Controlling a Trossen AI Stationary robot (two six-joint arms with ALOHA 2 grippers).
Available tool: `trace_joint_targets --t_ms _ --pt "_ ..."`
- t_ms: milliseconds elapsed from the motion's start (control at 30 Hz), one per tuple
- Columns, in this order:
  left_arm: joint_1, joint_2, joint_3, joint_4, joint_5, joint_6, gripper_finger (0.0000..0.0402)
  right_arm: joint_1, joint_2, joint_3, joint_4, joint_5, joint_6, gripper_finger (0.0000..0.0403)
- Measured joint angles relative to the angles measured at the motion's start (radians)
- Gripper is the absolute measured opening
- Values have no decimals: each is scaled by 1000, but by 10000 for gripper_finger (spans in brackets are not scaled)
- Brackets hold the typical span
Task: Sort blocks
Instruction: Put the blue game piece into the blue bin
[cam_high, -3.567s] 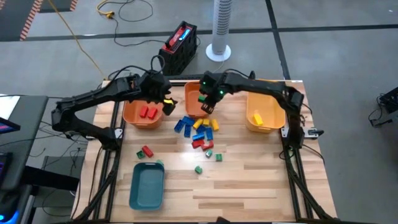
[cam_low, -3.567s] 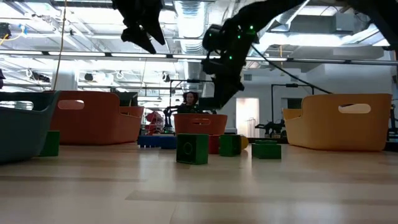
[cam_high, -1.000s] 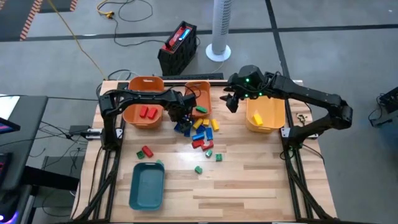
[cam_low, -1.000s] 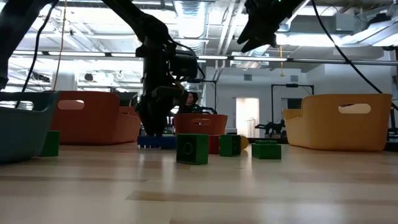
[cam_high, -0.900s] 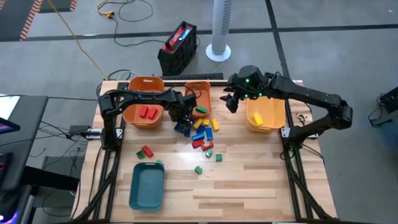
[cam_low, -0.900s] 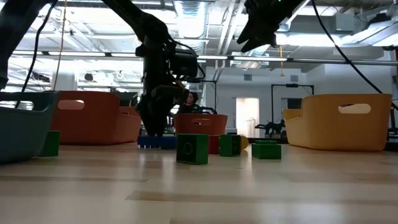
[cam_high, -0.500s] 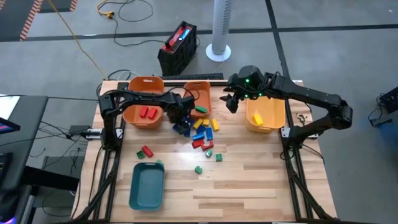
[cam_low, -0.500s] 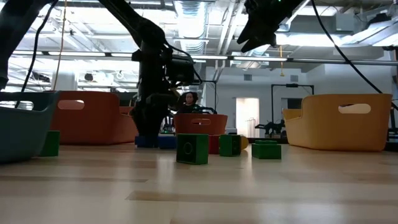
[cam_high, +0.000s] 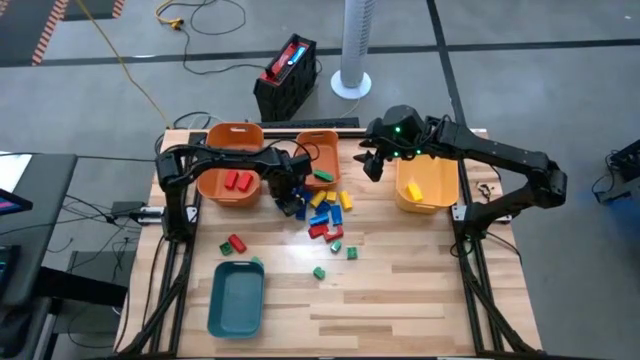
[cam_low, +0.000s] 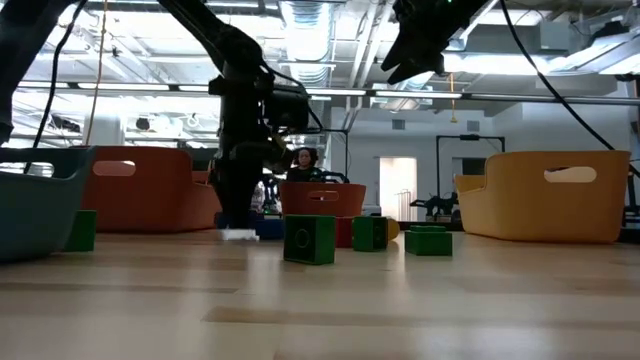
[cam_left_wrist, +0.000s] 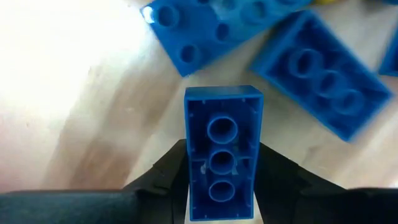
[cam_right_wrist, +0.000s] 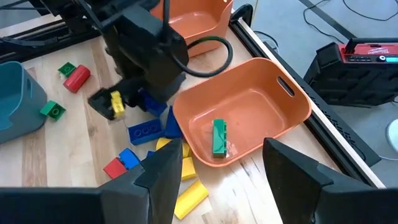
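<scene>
The left hand (cam_high: 287, 197) pinches a blue block (cam_left_wrist: 222, 152) at the left edge of the pile of blocks (cam_high: 322, 212) mid-worktop (cam_high: 420, 270); the right hand (cam_high: 371, 165) hangs spread between the middle orange bin (cam_high: 318, 149) and the yellow bin (cam_high: 425, 190).

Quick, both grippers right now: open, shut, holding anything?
Left gripper: shut on a blue block, low beside the pile.
Right gripper: open, empty, between the middle orange bin and the yellow bin.
</scene>
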Motion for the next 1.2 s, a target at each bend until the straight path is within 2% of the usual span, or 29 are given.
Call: trace_joint_targets --t_ms 133,300,400,500,600,700,867,967,1100,1200 --pt "4 -73 0 -21 8 -18 128 -12 0 0 -1 0 -10 233" --pt "9 -245 12 -58 9 -65 128 -21 0 0 -1 0 -30 233" --pt "-10 -378 27 -57 79 -70 128 -33 0 0 4 -1 -51 233" --pt "-60 -503 28 -86 168 -162 128 -61 0 0 22 0 -79 233" --pt "-170 -595 28 -179 178 -277 128 -99 0 0 43 0 -98 233" --pt "-341 -647 27 -250 178 -424 128 -141 0 0 46 0 -102 233" --pt "-650 -659 27 -192 172 -710 128 -197 0 0 68 0 -103 233" --pt "-802 -632 20 -181 126 -844 128 -217 0 0 112 0 -108 233" --pt "-944 -617 -50 -157 42 -1023 128 -221 0 0 168 -2 -109 233" --pt "-1011 -619 -146 -62 14 -1134 128 -213 0 0 190 -5 -108 233"
